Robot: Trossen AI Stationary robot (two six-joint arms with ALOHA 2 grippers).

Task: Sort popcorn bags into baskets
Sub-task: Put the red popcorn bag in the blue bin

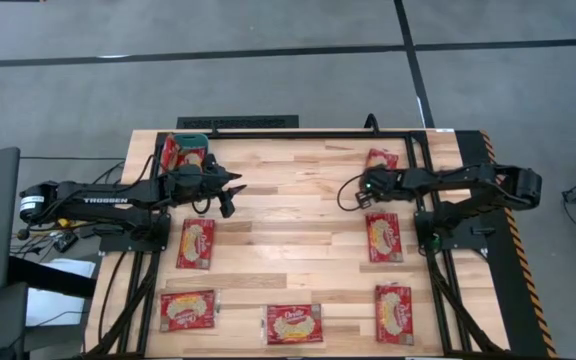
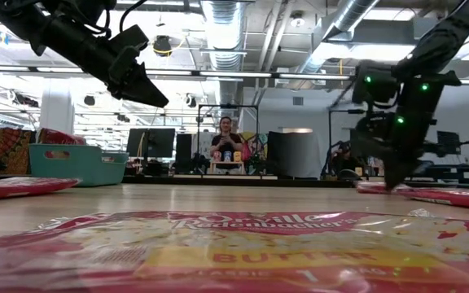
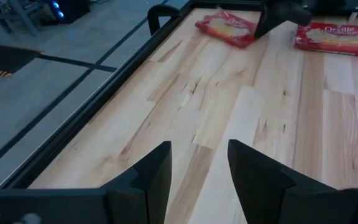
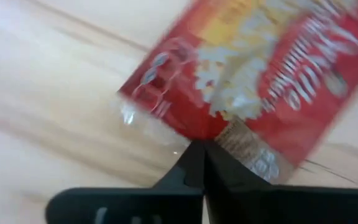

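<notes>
Several red popcorn bags lie flat on the wooden table: one far right, one mid right, one near right, one at the near edge, and two on the left. The teal basket stands at the far left corner with a bag inside. My left gripper hovers open beside the basket. My right gripper is shut and points down, its tips at a bag's clear sealed edge. My right gripper's shut fingertips stand at the sealed end of a red bag, coming from above. Whether they touch the bag, I cannot tell; the picture is blurred there.
A black metal frame runs along the far and side edges of the table. Bare wood lies between the two arms. A person sits in the room beyond the far edge.
</notes>
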